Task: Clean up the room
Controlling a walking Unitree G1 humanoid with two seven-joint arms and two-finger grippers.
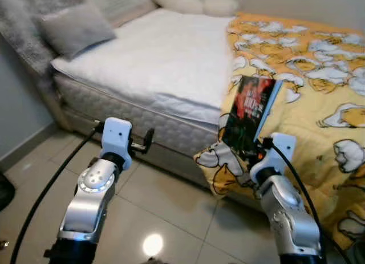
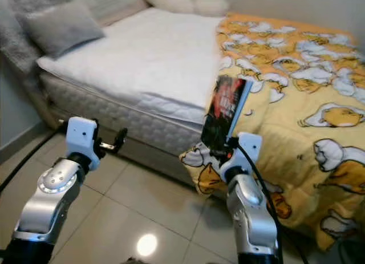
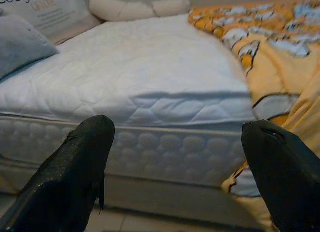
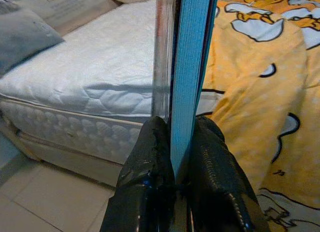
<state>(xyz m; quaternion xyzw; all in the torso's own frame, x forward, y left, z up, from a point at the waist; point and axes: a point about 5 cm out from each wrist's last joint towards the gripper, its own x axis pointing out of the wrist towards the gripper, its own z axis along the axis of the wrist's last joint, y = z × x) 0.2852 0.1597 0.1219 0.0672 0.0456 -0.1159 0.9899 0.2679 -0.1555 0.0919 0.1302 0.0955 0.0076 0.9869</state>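
- Right pincer point(image 4: 181, 157) clamped on the lower edge of a book point(image 1: 251, 114), both black fingers point(image 4: 150, 162) pressed against its covers with the blue page edges between them.
- Book held upright and slightly tilted, dark cover with red lettering facing the head camera, raised in front of the bed's near edge, where the yellow blanket point(image 1: 319, 104) hangs down.
- Lettering on the cover too blurred to read.
- Left pincer point(image 3: 175, 157) spread wide, nothing between its fingers point(image 3: 75, 167), pointed at the side of the mattress point(image 1: 165, 59) and held above the floor.
- Left arm point(image 1: 94, 190) silver, with a black cable trailing from the wrist down to the left.
- Bed point(image 2: 114, 118) with a bare white quilted mattress on its left part; yellow blanket printed with white cartoon ducks over the right part and draped down over the bed's edge toward the floor.
- Grey pillow point(image 1: 74, 27) at the head of the bed on the left, leaning against a grey headboard.
- Pale bolster-like cushions point(image 1: 197, 3) along the far side by the wall.
- Lettered cushion point(image 3: 50, 9) beside the grey pillow, text not legible.
- Floor point(image 1: 171, 212) of light glossy tiles, a bright lamp reflection between the two arms.
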